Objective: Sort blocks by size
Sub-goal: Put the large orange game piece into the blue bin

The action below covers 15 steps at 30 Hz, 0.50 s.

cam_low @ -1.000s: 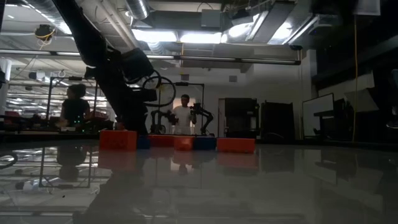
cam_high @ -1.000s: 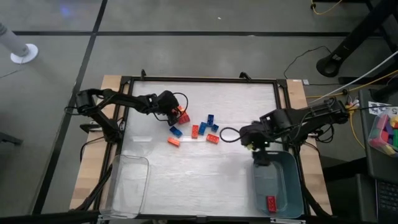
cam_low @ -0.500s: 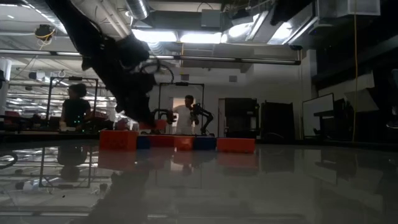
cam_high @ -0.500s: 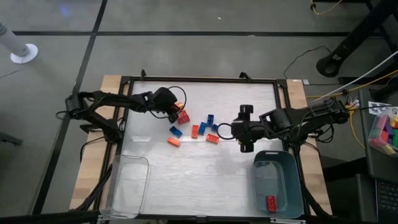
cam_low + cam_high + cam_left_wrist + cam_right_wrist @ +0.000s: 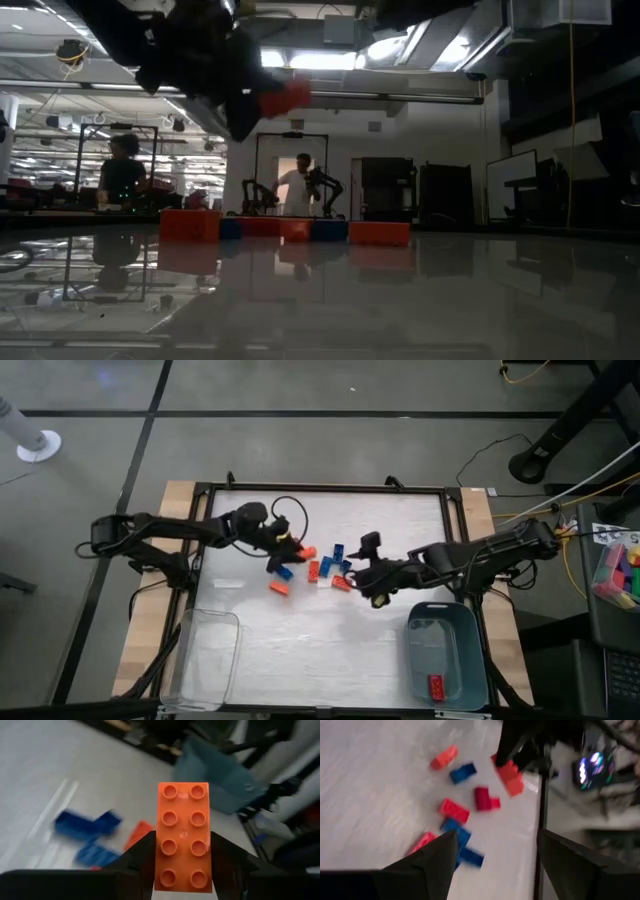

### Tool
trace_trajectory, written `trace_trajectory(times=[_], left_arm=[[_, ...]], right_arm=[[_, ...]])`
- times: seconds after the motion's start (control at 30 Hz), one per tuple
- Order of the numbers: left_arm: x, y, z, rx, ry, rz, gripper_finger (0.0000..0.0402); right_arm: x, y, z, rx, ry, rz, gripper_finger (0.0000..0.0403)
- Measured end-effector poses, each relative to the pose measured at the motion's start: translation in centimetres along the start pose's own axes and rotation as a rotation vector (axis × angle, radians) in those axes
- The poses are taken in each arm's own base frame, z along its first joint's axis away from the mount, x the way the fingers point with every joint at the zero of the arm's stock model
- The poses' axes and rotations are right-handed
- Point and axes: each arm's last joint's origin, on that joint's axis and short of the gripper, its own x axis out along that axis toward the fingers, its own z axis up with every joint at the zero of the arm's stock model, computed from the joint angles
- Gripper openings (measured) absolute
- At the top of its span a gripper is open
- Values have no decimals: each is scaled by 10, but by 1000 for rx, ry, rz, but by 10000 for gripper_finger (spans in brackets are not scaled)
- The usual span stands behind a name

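Note:
Several red, orange and blue blocks (image 5: 320,568) lie loose on the white table's middle; they show as a row in the low view (image 5: 290,228) and scattered in the right wrist view (image 5: 470,805). My left gripper (image 5: 290,546) is shut on a long orange block (image 5: 182,835) and is high above the table (image 5: 283,98). My right gripper (image 5: 358,570) is open and empty at the right side of the loose blocks, its fingers (image 5: 437,862) spread wide toward them. One red block (image 5: 436,686) lies in the blue-grey bin (image 5: 470,650). My left gripper pinches the orange block's two long sides (image 5: 159,862) between its two fingers, at the end nearer the wrist. The block runs forward along the fingers, its studded top toward the wrist camera. It is lifted clear of the table and of the other blocks.
A clear bin (image 5: 205,655) stands at the near left corner and the blue-grey bin at the near right. A black frame (image 5: 320,488) edges the table. Pink, green and yellow bricks (image 5: 622,572) sit off the table at the right. People (image 5: 295,185) stand in the room behind.
My left gripper has risen from the loose blocks with the orange block, which is now lifted clear of the table. My right gripper has gone from above the blue-grey bin toward the table's left and far side, up to the loose blocks.

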Motion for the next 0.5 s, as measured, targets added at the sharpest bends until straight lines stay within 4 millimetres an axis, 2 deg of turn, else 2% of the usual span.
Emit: trace_trajectory(times=[0.2, 0.4, 0.5], left_arm=[[11, -30, 4, 112, -84, -99, 137], [17, -49, 5, 180, -158, -103, 136], [19, -57, 5, 193, -186, -123, 137]], right_arm=[[10, 1, 7, -67, -130, -74, 269], [16, -8, 9, -49, -272, 41, 269], [18, -16, 10, -23, -321, 39, 269]])
